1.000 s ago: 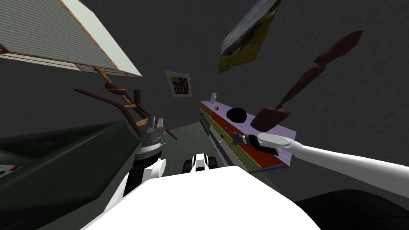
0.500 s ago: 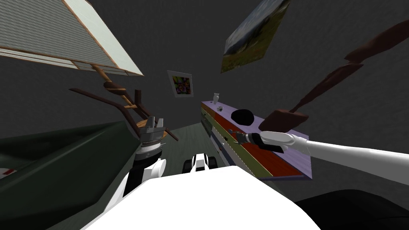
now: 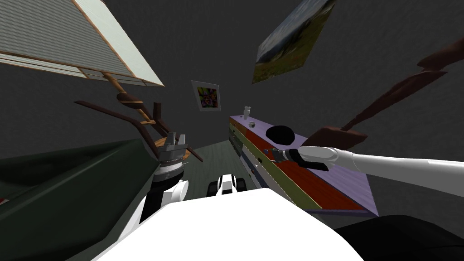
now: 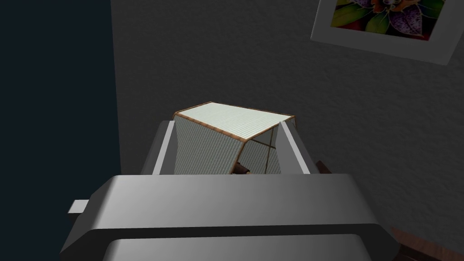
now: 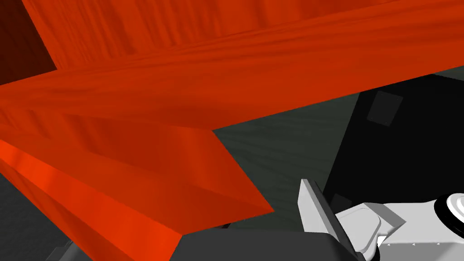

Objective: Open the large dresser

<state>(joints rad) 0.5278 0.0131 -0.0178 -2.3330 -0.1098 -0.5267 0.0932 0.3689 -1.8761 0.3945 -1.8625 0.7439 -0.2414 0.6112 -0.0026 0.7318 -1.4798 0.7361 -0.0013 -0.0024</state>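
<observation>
— Dresser [image 3: 317, 186] first: where is it, and how does it look?

— It stands on the right side of the room. It is a long, low chest against the dark wall, running from the far middle to the near right. Across it from left to right there is a dark blue band, a thin pale line, an olive band, a wide red-brown band, then the lilac top [image 3: 360, 195]. Small dark knobs [image 3: 260, 159] dot the front. On the top, a small white figure [image 3: 247, 111] stands at the far end. A black rounded lump [image 3: 281, 134] sits nearer, then a brown block [image 3: 337, 136] with a long brown stem rising to the right.

— Is a drawer out?

— I cannot tell from the head view. In the right wrist view, orange-red grained boards [image 5: 181, 90] lie close ahead and meet at a corner, with greenish floor [image 5: 281, 136] beyond them.

— And the arms?

— The left arm stands upright close in, between the dark green furniture [image 3: 68, 181] on the left and the chest. The left gripper [image 3: 176, 138] points up and away, its two fingers [image 4: 164, 145] spread wide. The right arm reaches almost straight from the near right toward the far left, low over the lilac top. The right gripper [image 3: 271, 154] is at the edge of the red-brown band, just beside the knobs. I cannot tell whether it touches one, or whether it is spread or closed.
</observation>
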